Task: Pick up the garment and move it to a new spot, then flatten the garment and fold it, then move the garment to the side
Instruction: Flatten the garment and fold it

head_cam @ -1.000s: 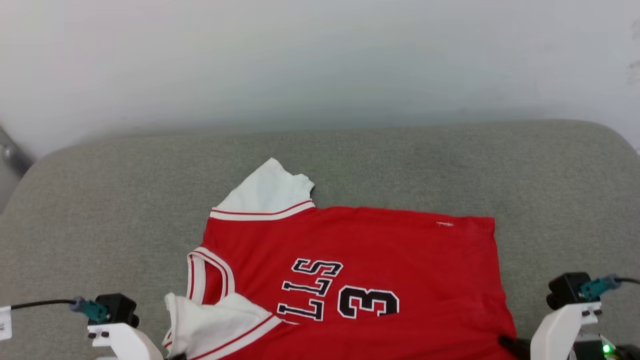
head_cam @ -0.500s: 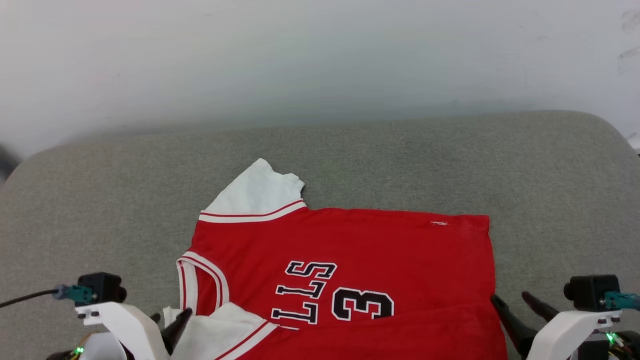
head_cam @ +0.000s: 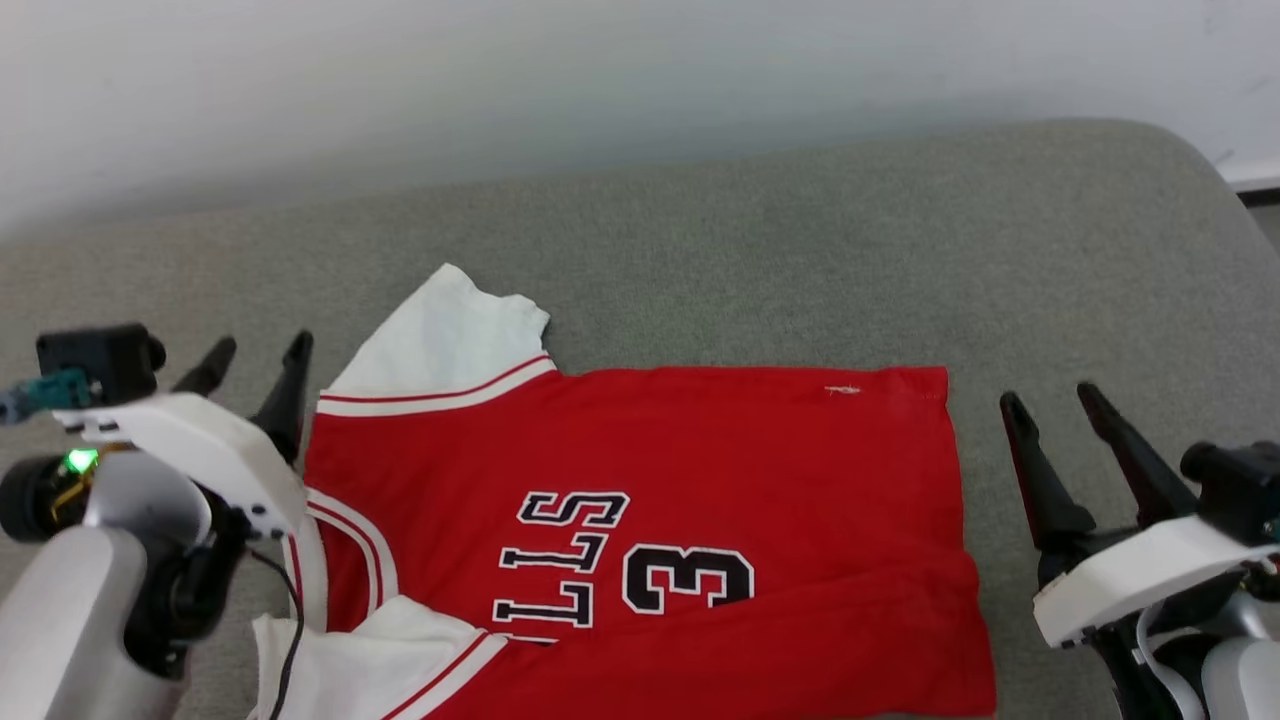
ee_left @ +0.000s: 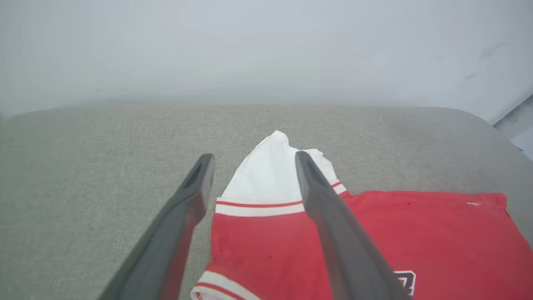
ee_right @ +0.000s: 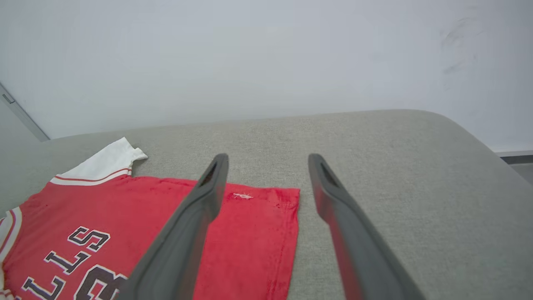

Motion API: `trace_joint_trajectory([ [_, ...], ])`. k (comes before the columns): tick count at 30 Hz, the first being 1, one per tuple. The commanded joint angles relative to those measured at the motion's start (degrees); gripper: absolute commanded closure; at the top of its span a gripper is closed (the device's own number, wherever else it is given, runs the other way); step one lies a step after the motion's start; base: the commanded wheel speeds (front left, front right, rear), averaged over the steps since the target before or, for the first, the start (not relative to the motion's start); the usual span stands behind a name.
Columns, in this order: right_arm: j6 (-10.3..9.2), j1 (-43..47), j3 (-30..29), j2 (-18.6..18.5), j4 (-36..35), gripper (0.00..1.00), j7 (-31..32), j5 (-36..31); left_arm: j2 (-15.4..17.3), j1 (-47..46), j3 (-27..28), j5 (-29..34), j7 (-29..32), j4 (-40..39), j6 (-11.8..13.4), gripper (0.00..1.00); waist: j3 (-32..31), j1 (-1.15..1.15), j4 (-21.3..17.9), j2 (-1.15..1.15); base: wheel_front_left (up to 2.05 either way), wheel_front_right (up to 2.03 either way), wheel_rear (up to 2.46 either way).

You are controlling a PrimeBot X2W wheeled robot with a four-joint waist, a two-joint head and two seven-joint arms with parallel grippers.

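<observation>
The garment (head_cam: 640, 470), a red jersey with white sleeves, striped trim and black lettering, lies spread on the grey cushion, collar to the left. Its near edge is folded over along the bottom. My left gripper (head_cam: 258, 352) hovers open just left of the far white sleeve (head_cam: 440, 335), nothing between its fingers. In the left wrist view the garment (ee_left: 275, 233) shows between and under the two spread fingers (ee_left: 195, 196). My right gripper (head_cam: 1048, 402) stands open just right of the hem edge, holding nothing. The right wrist view shows the garment (ee_right: 250, 241) at lower left.
The grey cushion (head_cam: 800, 240) has a rounded far right corner, with bare fabric beyond the jersey and on both sides. A pale wall (head_cam: 600, 70) rises behind it. A strip of floor or skirting (head_cam: 1255, 180) shows at the far right.
Both grippers opened, let go of the garment's near edge and rose clear to either side. The head camera tilted, so the whole picture shifted; the jersey stays lying on the cushion.
</observation>
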Motion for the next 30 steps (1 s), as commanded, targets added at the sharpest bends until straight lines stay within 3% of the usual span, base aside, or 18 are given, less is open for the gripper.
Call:
trace_joint_trajectory([
  [1, -0.04, -1.77, 0.15, 0.82, -0.81, 0.0, -0.69, -0.31, -0.08, -2.49, 0.26, 0.85, -0.36, 0.44, -0.34, 0.0, 5.1, 0.0, -2.04, 0.0, 0.0, 0.0, 0.0],
  [9, -0.05, -8.37, 0.78, 3.32, -3.07, 0.0, -3.28, -2.28, 1.53, -17.73, 0.38, -1.02, 4.52, 7.68, -5.11, 0.0, 15.23, 0.0, -5.68, 0.0, 0.0, 0.0, 0.0],
  [19, -0.04, -10.79, 2.46, 5.07, -2.59, 0.0, -3.97, -3.71, 6.98, -29.99, -3.91, -4.9, 23.45, 16.14, -12.5, 0.0, 20.71, 0.0, -10.38, 0.0, 0.0, 0.0, 0.0],
  [23, -0.05, -10.32, 2.68, 5.68, -1.91, 0.0, -3.48, -3.51, 9.95, -32.42, -5.72, -4.98, 31.3, 18.0, -12.77, 0.0, 22.31, 0.0, -11.79, 0.0, 0.0, 0.0, 0.0],
  [30, -0.05, -9.8, 2.3, 6.4, -0.26, 0.0, -2.88, -2.4, 10.35, -31.16, -9.28, -6.18, 42.02, 22.37, -11.05, 0.0, 24.1, 0.0, -13.22, 0.0, 0.0, 0.0, 0.0],
])
